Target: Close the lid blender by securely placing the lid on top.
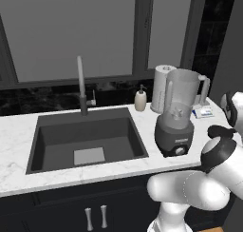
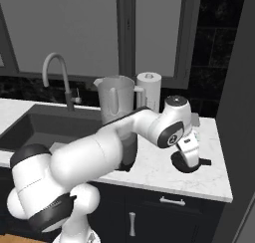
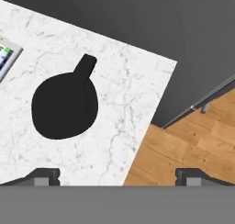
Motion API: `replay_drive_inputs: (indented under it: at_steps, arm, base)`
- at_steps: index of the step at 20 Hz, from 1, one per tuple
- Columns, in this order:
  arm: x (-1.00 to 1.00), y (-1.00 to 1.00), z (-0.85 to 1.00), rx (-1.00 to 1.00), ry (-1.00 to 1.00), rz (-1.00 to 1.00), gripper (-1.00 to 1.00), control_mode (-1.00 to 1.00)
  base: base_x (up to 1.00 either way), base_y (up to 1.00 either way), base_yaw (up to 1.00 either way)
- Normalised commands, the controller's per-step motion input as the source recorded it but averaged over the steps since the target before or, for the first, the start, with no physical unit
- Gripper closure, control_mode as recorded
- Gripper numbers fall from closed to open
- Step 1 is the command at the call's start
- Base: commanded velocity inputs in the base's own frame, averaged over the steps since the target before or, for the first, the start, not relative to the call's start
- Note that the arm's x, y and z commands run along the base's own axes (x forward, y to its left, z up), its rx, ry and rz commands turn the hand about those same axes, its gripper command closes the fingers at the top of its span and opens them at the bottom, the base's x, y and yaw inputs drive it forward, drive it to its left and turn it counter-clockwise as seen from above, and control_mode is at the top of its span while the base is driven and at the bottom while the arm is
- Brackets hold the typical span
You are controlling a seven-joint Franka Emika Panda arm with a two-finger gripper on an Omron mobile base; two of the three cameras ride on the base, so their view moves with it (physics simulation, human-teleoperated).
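Hovering over the right end of the marble counter (image 2: 149, 170), the gripper (image 3: 117, 175) points down with its two fingertips spread wide apart, nothing between them. The lid (image 3: 64, 106), a flat black disc with a short tab sticking out from its edge, lies flat on the counter under the hand and a little to one side of the gap between the tips; the hand view shows it clear of both. In the right base view the lid (image 2: 188, 162) sits on the marble just below the wrist, near the counter's front right corner.

The blender (image 1: 176, 113) stands to the left of the lid, between it and the sink (image 1: 85, 138), its clear jar uncovered on the dark grey base with the knob facing front. A paper towel roll (image 1: 161, 86) stands just behind the jar, and a small soap bottle (image 1: 140, 99) is to the left of the roll, near the far edge. The faucet (image 1: 81, 86) rises behind the sink.
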Motion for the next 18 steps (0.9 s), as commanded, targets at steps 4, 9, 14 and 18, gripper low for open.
replay_drive_inputs:
  at_steps: [4,9,14,18]
  arm:
    - [0.2,-0.15,-0.28,0.01,0.0,-0.08,-1.0,-1.0]
    - [0.18,-0.23,-0.19,0.07,0.0,-0.01,-1.0,-1.0]
    - [0.11,-0.17,-0.17,0.08,0.0,0.0,-1.0,-1.0]
    - [0.1,-0.09,-0.14,0.07,0.0,0.0,-1.0,-1.0]
  base:
    - [0.0,0.0,0.0]
    - [0.0,0.0,0.0]
    - [0.0,0.0,0.0]
    - [0.0,0.0,0.0]
